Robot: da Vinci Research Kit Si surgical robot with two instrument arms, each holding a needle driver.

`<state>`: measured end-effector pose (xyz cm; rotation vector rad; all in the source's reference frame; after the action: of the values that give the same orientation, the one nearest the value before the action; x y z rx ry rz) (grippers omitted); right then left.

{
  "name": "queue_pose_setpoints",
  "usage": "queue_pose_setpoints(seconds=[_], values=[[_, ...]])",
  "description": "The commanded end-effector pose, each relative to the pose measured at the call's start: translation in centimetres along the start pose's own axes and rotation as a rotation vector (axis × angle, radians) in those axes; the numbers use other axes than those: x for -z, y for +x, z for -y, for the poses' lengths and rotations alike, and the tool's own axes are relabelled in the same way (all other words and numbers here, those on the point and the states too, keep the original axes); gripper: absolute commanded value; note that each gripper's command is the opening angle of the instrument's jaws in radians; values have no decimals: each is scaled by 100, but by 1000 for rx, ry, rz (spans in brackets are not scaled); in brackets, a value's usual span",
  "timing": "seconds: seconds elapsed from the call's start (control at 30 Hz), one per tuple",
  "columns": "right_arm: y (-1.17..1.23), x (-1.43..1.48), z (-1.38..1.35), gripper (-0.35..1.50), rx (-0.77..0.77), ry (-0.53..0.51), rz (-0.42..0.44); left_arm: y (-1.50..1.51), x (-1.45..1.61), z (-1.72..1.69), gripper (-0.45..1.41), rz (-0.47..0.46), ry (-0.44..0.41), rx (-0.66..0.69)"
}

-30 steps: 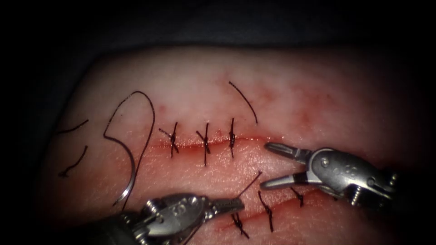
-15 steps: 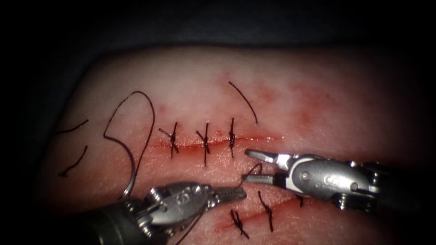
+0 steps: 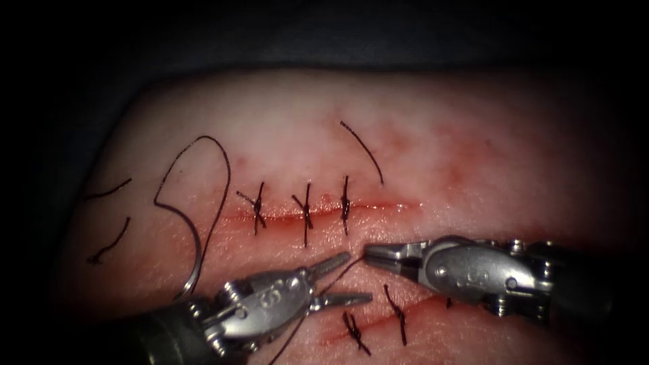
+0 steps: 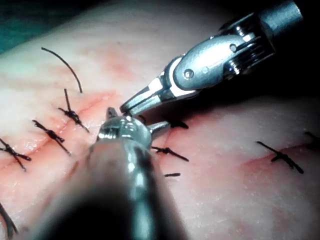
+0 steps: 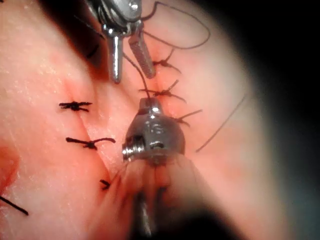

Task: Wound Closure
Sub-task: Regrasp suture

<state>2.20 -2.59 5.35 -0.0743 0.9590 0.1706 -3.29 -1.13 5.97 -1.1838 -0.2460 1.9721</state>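
My left tool (image 3: pixel 358 277) comes in from the lower left, jaws open, with nothing held. The dark thread (image 3: pixel 338 276) runs between its jaws without being gripped. My right tool (image 3: pixel 370 253) reaches in from the right and is shut on that thread just below the upper cut (image 3: pixel 378 207). The curved needle (image 3: pixel 195 274) lies free on the tissue (image 3: pixel 473 155) near the cut's left end, trailing a thread loop (image 3: pixel 203 145). In the right wrist view the right tool (image 5: pixel 149 102) holds the thread (image 5: pixel 142 80) before the open left tool (image 5: pixel 129 65).
Three tied stitches (image 3: pixel 306 213) cross the upper cut. A second stitched cut (image 3: pixel 399 318) lies below the tools. Cut ends of thread rest above the upper cut (image 3: pixel 365 152) and at the far left (image 3: pixel 111 243). Red fluid lines both cuts.
The right tool moved left and shut on the thread end that the left tool held. The left tool then opened and let go.
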Motion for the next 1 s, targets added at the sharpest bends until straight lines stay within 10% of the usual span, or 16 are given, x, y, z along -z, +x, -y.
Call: queue_pose_setpoints(seconds=[0.03,0.37,1.0], values=[[4,-6,-7,-35,-3,-12,-1,1,-9,0,101,-5,7,1],[-6,0,-29,-35,-40,-68,21,-31,-7,-10,133,-23,-31,-34],[-15,-3,-41,-35,-37,-92,20,-73,43,-24,96,-5,-37,7]])
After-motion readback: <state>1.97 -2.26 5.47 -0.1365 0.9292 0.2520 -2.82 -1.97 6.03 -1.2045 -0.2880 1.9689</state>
